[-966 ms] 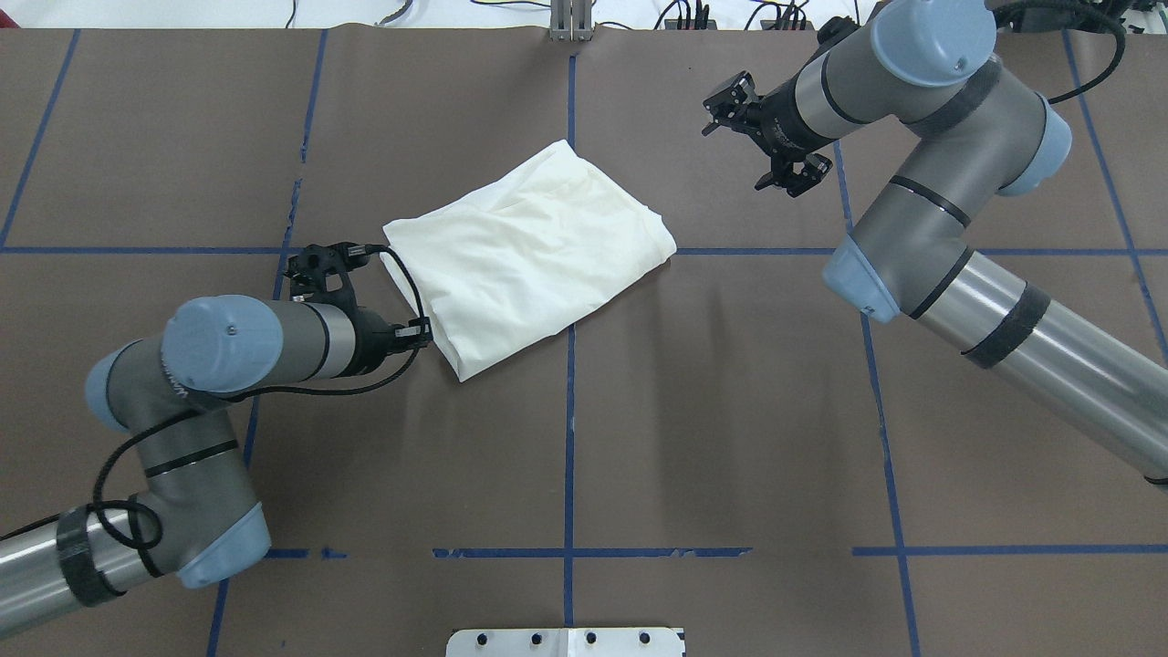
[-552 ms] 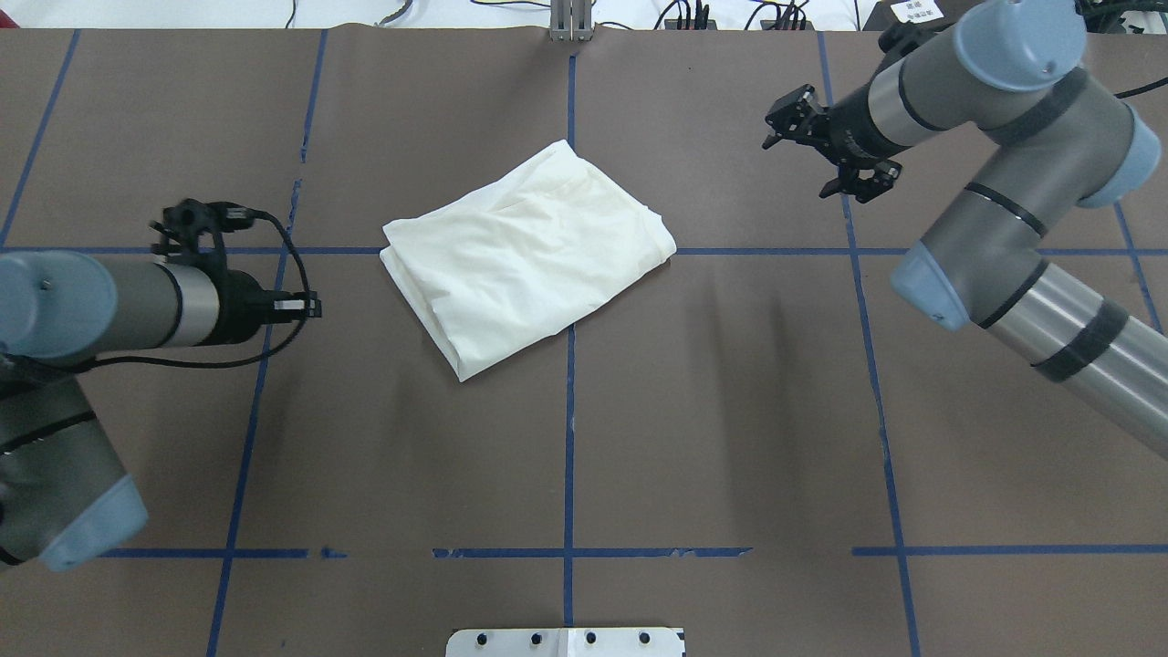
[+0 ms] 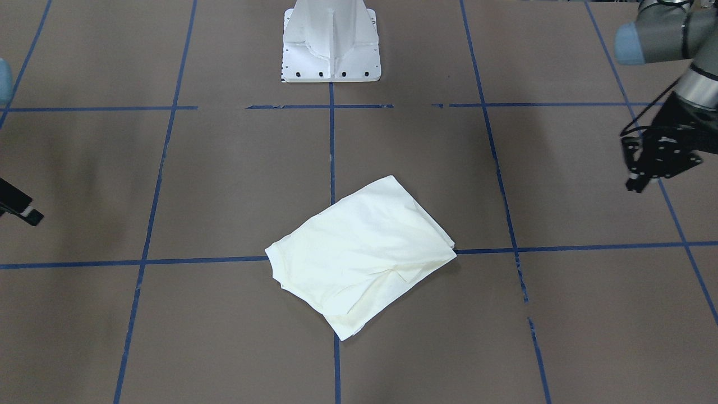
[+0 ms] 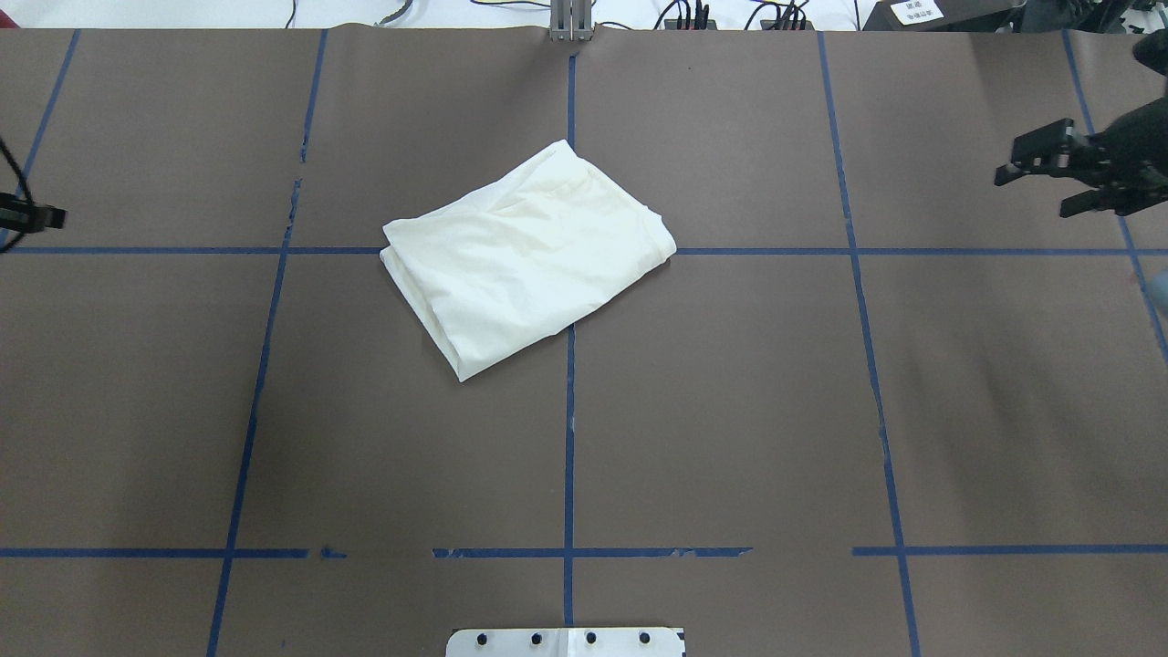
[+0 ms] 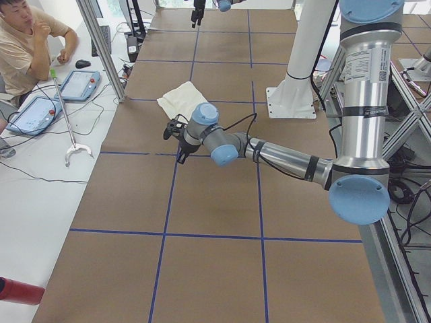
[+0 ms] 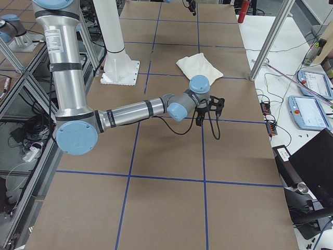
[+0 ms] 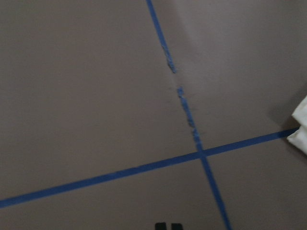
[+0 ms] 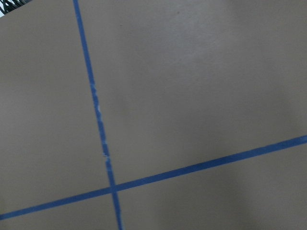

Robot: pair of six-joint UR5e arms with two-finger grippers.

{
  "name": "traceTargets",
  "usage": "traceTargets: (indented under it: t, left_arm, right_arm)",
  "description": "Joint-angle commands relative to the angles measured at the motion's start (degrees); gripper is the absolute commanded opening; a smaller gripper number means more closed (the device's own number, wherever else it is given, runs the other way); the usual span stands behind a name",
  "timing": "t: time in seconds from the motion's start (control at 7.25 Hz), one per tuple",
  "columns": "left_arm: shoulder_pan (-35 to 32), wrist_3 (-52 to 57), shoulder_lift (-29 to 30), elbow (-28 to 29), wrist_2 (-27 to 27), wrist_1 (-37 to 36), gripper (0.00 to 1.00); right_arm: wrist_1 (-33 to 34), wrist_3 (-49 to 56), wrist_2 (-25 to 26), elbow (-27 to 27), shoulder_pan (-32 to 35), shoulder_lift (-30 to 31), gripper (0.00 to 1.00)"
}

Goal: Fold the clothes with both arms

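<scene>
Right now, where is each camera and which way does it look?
Front-facing: across the table, looking down at the T-shirt; pedestal, left claw.
Overhead: behind the pedestal, looking down; right claw at edge.
Left side: table's end, looking along it; left arm near.
Right side: opposite end; right arm near.
Left wrist: down at tape, T-shirt corner; claw tips.
Right wrist: down at tape; no claw shows.
Overhead and front-facing both show the T-shirt.

Overhead and front-facing cameras look steeply down from opposite sides on the table (image 4: 730, 411), sharing the folded shirt (image 4: 525, 265). Two side cameras look along it from either end. Wrist cameras sit close over it.
</scene>
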State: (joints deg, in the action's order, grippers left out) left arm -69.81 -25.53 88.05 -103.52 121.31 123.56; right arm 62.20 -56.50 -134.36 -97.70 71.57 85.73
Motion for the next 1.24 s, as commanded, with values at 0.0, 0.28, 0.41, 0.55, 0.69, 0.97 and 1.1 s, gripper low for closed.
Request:
traceTargets:
  t: [0.0, 0.28, 0.41, 0.55, 0.69, 0.97, 1.1]
  left_arm:
    - [-14.77, 19.31, 3.16, 1.39, 5.42, -15.54, 0.78]
    - [-20.69, 27.95, 8.26, 1.04, 5.60, -30.32, 1.00]
    - [-21.15, 28.08, 9.93, 1.30, 8.39, -36.40, 1.00]
    - [-21.15, 28.25, 8.64, 1.65, 12.07, -37.94, 1.00]
    - [-20.72, 27.91, 2.11, 0.26, 13.32, -36.91, 1.00]
    - [-20.80, 27.90, 0.73, 3.14, 17.53, -35.84, 1.00]
    - [-20.89, 28.51, -0.41, 2.46, 18.17, -35.67, 1.00]
  right_arm:
    - [6.57, 20.54, -1.87, -0.29, 7.24, 5.74, 1.00]
    - [20.33, 34.64, -1.79, -4.66, 12.51, 6.38, 1.00]
    - [27.81, 41.31, -1.53, -7.21, 14.63, 6.38, 1.00]
    - [33.10, 46.16, -0.91, -8.80, 15.26, 6.38, 1.00]
    - [35.16, 46.91, -0.39, -9.86, 15.52, 6.81, 1.00]
    - [34.92, 46.22, 2.15, -9.53, 15.35, 7.34, 1.00]
    - [34.83, 46.13, 2.34, -9.78, 15.26, 7.08, 1.00]
